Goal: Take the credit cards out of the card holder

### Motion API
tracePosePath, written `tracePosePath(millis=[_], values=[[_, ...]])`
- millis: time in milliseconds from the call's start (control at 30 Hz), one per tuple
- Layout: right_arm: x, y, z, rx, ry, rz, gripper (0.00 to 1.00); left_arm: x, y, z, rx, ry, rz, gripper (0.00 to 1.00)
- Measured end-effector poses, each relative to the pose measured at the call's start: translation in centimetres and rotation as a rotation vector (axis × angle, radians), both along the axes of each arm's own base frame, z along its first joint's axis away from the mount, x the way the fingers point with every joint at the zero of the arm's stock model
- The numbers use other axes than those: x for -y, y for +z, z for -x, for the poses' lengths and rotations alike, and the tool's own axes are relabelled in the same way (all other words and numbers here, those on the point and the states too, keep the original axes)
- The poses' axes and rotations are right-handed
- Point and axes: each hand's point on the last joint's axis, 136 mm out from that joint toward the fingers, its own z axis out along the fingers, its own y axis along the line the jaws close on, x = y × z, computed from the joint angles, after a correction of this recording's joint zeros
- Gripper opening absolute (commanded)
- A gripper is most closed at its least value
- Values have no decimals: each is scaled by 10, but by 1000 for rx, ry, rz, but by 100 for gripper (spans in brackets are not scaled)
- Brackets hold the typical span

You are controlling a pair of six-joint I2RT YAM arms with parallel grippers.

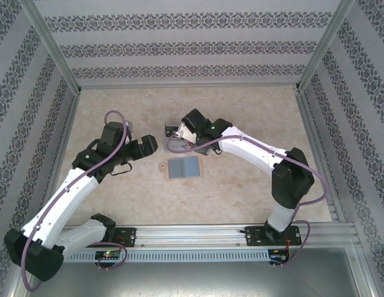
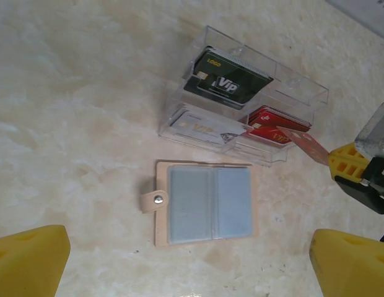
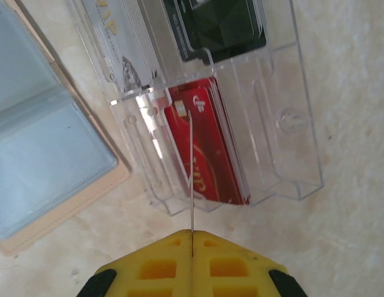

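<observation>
right gripper (image 3: 192, 240): pinched on red card (image 3: 191, 179) by its edge, just outside card holder (image 3: 300, 136) | left gripper (image 2: 191, 263): spread, empty, near card holder | handling: light, stiff, slick; pinch exposed short edge; black card (image 2: 226, 80), pale card (image 2: 201, 127) inside card holder

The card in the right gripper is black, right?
No, the card pinched in the right gripper is red, not black. The left wrist view shows its red face.

Black card (image 2: 228, 79); red card (image 2: 303, 143)
</observation>
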Motion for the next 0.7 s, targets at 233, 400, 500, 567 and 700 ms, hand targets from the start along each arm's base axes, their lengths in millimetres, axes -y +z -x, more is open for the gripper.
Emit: tracePosePath(millis=[233,400,500,567,700], values=[[-13,-11,-7,81,158,83,0,-24,3,17,69,102,-3,100],[-10,-33,-3,86,241,141,0,-36,16,22,129,152,2,100],[-9,-36,-5,98,263,152,0,-40,20,24,148,173,2,100],[-10,-33,-9,112,264,147,0,-41,19,25,144,176,-1,100],[-8,-31,-15,130,256,138,0,-43,16,27,127,185,-7,100]])
